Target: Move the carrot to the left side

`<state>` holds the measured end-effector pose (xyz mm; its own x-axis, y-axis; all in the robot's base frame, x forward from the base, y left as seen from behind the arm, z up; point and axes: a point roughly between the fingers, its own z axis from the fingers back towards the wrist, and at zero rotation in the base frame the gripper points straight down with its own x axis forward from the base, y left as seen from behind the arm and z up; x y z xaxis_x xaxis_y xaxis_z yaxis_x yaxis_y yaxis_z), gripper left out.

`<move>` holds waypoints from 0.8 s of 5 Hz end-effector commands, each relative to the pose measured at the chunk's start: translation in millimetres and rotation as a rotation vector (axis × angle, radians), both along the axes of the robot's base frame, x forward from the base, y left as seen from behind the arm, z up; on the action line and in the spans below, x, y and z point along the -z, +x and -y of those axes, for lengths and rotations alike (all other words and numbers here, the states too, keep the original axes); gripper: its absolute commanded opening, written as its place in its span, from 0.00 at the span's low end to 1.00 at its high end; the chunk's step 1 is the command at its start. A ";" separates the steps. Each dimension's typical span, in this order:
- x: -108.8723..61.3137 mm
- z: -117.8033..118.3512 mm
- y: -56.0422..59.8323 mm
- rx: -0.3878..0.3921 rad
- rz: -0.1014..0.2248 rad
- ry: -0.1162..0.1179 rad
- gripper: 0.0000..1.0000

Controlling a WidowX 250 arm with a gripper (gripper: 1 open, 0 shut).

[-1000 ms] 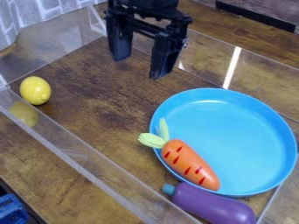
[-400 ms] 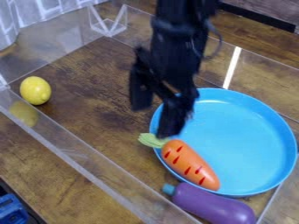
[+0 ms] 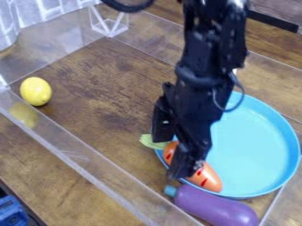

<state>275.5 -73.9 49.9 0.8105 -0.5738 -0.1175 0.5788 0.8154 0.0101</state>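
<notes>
The orange carrot [image 3: 202, 174] lies on the near-left rim of the blue plate [image 3: 262, 141], its light green top [image 3: 151, 140] poking out to the left. My gripper [image 3: 177, 155] hangs straight down over the carrot, open, with one dark finger on each side of its upper half. The arm hides most of the carrot's middle. I cannot tell whether the fingers touch it.
A purple eggplant [image 3: 215, 210] lies just in front of the plate near the clear front wall. A yellow lemon [image 3: 37, 91] sits at the far left of the wooden table [image 3: 94, 97]. Clear plastic walls enclose the work area.
The gripper has come from the back of the table towards the plate and down, rolling its wrist, until its open fingers straddle the carrot. The carrot, lemon and eggplant stay put.
</notes>
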 end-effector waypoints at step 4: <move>11.3 4.9 39.4 -0.066 0.061 -0.025 0.00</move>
<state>304.0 -80.3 25.5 0.8420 -0.5290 -0.1058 0.5327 0.8462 0.0091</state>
